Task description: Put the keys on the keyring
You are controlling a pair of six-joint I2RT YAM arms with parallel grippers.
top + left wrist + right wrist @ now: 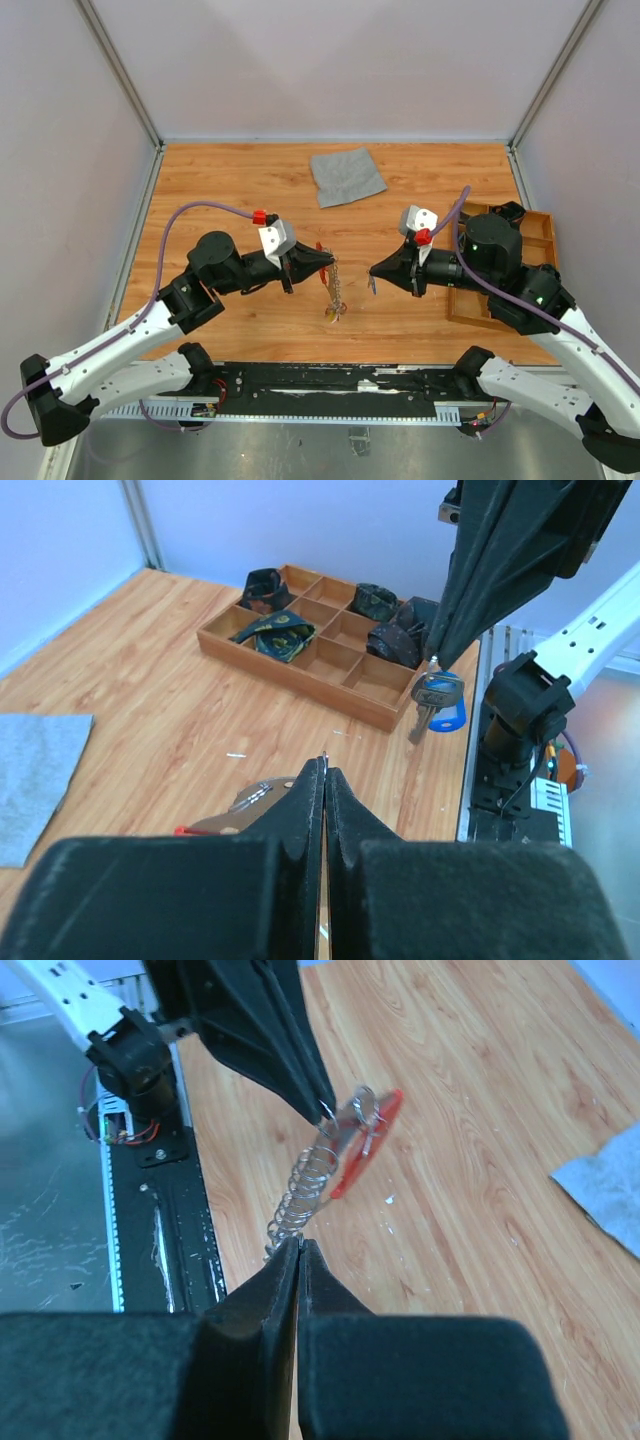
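Left gripper (326, 263) is pinched shut on the keyring (368, 1132), with its chain (303, 1192) dangling over the table (230, 180). Right gripper (373, 272) is clamped on a blue-tagged key (438, 693), close by. The tray (290, 678) on the right has dark bundles (270, 635) in several slots, can't tell what they are.

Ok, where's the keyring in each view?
Top external: keyring at centre, hanging from the left tool.
Left wrist: red edge low left, partly hidden by that tool.
Right wrist: upper centre, chain trailing down.
Shared landmark: grey cloth.
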